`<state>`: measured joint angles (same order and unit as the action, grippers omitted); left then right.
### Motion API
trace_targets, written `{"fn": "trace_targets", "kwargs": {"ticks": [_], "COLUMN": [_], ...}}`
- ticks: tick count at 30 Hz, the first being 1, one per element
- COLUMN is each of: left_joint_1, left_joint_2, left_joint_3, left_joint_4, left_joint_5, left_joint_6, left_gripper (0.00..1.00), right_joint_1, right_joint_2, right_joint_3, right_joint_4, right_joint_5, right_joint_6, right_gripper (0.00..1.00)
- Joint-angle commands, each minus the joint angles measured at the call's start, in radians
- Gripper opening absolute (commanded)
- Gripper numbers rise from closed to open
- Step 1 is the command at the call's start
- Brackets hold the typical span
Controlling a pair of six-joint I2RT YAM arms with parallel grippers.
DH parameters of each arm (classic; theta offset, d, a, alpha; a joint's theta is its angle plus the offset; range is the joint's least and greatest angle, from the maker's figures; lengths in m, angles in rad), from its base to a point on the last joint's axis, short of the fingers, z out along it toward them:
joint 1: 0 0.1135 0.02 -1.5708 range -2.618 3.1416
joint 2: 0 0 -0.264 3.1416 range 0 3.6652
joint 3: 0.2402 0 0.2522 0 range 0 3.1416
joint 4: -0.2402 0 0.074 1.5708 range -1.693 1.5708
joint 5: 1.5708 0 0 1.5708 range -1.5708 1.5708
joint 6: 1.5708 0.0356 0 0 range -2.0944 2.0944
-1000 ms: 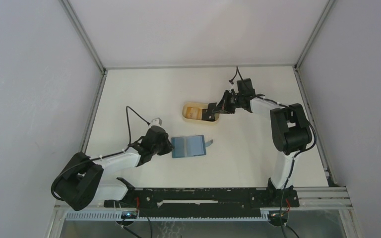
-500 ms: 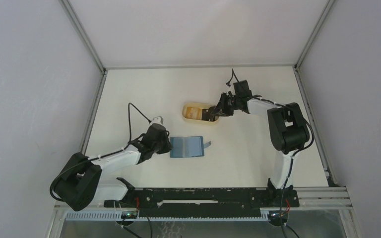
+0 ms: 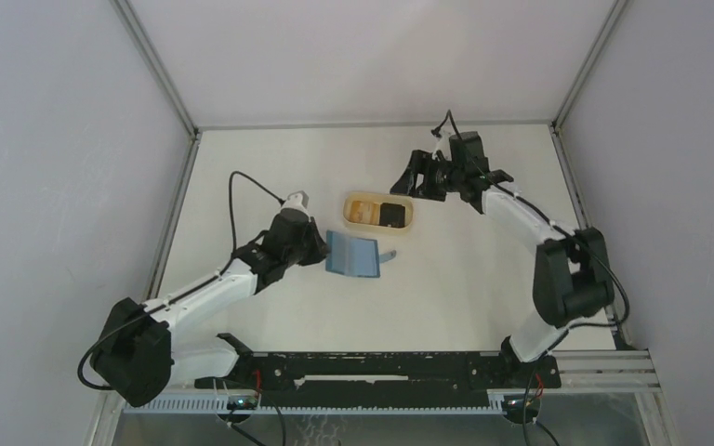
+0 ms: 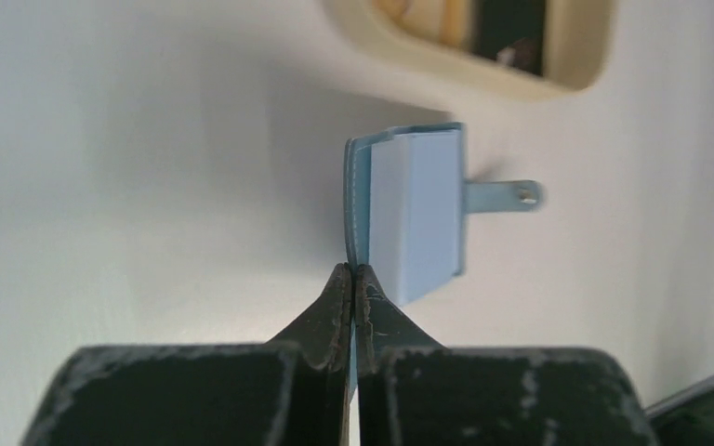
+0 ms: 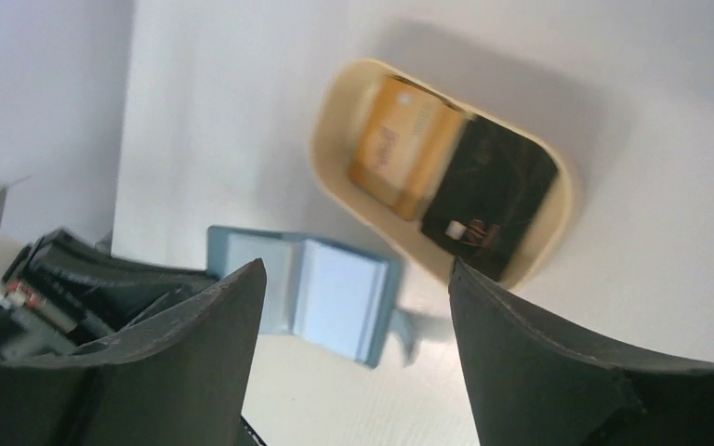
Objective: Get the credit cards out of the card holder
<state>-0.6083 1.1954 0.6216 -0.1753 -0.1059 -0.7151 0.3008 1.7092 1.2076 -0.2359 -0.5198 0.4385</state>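
The teal-blue card holder (image 3: 353, 255) is open, showing its light blue inside (image 4: 414, 209) and its snap tab (image 4: 504, 195). My left gripper (image 3: 322, 249) is shut on its left edge (image 4: 354, 271) and holds it tilted, just in front of the tray. Two credit cards lie in the beige oval tray (image 3: 411, 223): a tan one (image 3: 363, 210) (image 5: 398, 149) and a black one (image 3: 392, 215) (image 5: 493, 195). My right gripper (image 3: 407, 178) hangs open behind and above the tray with nothing between its fingers (image 5: 356, 269).
White walls enclose the table on three sides. The left arm's black links (image 5: 65, 279) reach in beside the card holder. A black rail (image 3: 372, 367) runs along the near edge between the arm bases.
My right gripper has opened, left the black card in the tray and drawn back upward. My left gripper has carried the card holder toward the tray and tilted it.
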Motion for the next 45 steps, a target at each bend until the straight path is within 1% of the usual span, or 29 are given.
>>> {"fn": "trace_targets", "kwargs": {"ticks": [1,4,5,6,9,11,13,16,17,20,22,24,28,32,37,45], "left_joint_1": [0.002,0.002,0.001,0.001,0.001,0.003,0.011,0.042,0.054,0.079,0.09,0.098,0.107,0.109,0.111,0.111], "left_joint_2": [-0.016,-0.017,-0.019,-0.02,-0.015,0.007,0.026,0.039,0.044,0.06,0.07,0.078,0.086,0.078,0.06,0.037], "left_joint_3": [0.146,0.236,0.274,0.316,0.468,0.58,0.679,0.789,0.818,0.906,0.954,0.989,1.016,1.014,0.993,0.974], "left_joint_4": [0.003,-0.046,-0.074,-0.109,-0.265,-0.373,-0.454,-0.512,-0.527,-0.571,-0.588,-0.589,-0.578,-0.56,-0.511,-0.481], "left_joint_5": [0.071,0.112,0.129,0.136,0.137,0.142,0.158,0.208,0.233,0.286,0.326,0.375,0.423,0.451,0.499,0.49], "left_joint_6": [0.067,0.103,0.12,0.143,0.226,0.288,0.316,0.321,0.321,0.319,0.313,0.303,0.277,0.254,0.213,0.198], "left_gripper": [0.0,0.0,0.0,0.0,0.0,0.0,0.0,0.0,0.0,0.0,0.0,0.0,0.0,0.0,0.0,0.0], "right_joint_1": [0.089,0.151,0.162,0.166,0.169,0.161,0.145,0.126,0.124,0.129,0.132,0.132,0.135,0.144,0.147,0.167], "right_joint_2": [-0.177,-0.247,-0.27,-0.295,-0.399,-0.442,-0.474,-0.496,-0.492,-0.428,-0.38,-0.334,-0.273,-0.276,-0.235,-0.213], "right_joint_3": [0.031,-0.011,-0.034,-0.064,-0.16,-0.173,-0.174,-0.21,-0.221,-0.232,-0.243,-0.256,-0.258,-0.258,-0.25,-0.249], "right_joint_4": [-0.036,-0.013,0.017,0.053,0.202,0.226,0.293,0.479,0.585,0.783,0.916,1.059,1.266,1.266,1.283,1.282], "right_joint_5": [0.07,0.086,0.074,0.062,0.027,-0.003,-0.06,-0.216,-0.261,-0.369,-0.406,-0.426,-0.446,-0.417,-0.429,-0.42], "right_joint_6": [-0.08,-0.084,-0.072,-0.05,0.007,0.029,0.086,0.207,0.247,0.36,0.438,0.533,0.692,0.686,0.702,0.705], "right_gripper": [0.82,0.85,0.9,0.98,1.0,0.99,0.99,0.94,0.9,0.83,0.79,0.76,0.71,0.71,0.69,0.67]}}
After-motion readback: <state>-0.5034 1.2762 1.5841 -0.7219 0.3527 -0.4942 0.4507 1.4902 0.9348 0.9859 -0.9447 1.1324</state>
